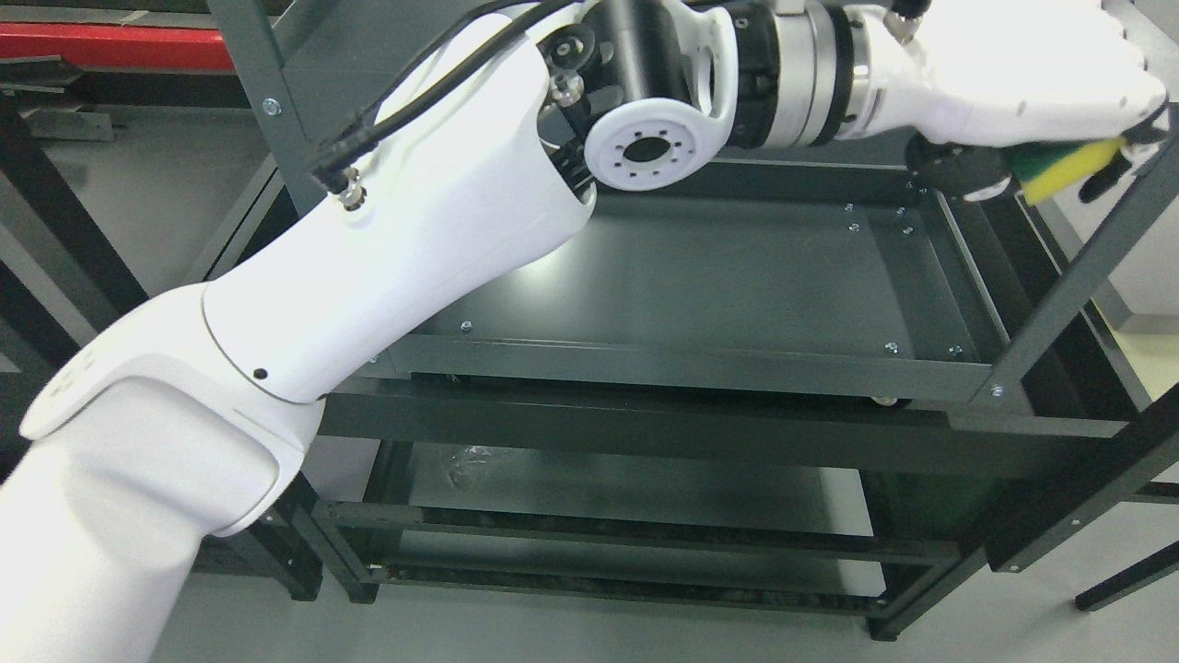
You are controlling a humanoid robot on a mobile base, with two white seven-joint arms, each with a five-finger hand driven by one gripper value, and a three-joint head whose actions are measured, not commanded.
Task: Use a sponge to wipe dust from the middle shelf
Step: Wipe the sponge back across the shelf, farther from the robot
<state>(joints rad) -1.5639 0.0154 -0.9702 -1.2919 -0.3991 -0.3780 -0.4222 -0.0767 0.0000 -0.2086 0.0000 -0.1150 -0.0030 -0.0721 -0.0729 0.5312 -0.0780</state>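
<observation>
A red beam [110, 46] crosses above the grey floor [138, 184].

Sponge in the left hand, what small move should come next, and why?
Probably lower the left hand down and inward onto the shelf panel. It grips the sponge up by the right front post, seemingly off the panel, so no wiping contact exists yet.

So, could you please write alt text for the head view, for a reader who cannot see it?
The robot's left hand holds a yellow and green sponge at the upper right, beside an upright post of a dark metal shelf rack. Its white arm crosses the picture from the lower left, above a bare shelf tray. The right arm is not in view.
</observation>
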